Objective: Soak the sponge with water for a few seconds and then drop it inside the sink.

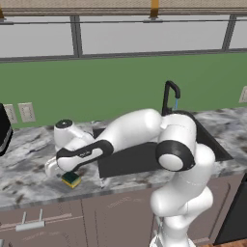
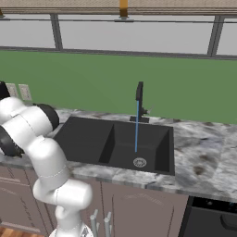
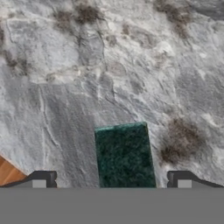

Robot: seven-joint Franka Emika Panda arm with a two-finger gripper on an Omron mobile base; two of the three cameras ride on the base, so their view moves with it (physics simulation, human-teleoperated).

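The pincer (image 3: 111,180) stands wide open, holding nothing, its two dark tips at the bottom of the hand view either side of the small rectangular sponge with yellow body and dark green top (image 3: 125,155). In the left base view that sponge (image 1: 71,180) lies at lower left on the grey marbled stone desk (image 1: 29,159), near its front edge. Right of centre in the right base view, a thin light-blue stream of water (image 2: 136,126) falls from the black faucet (image 2: 139,92) into the large dark rectangular sink (image 2: 88,139).

One sponge (image 1: 71,179), one sink (image 2: 88,139).
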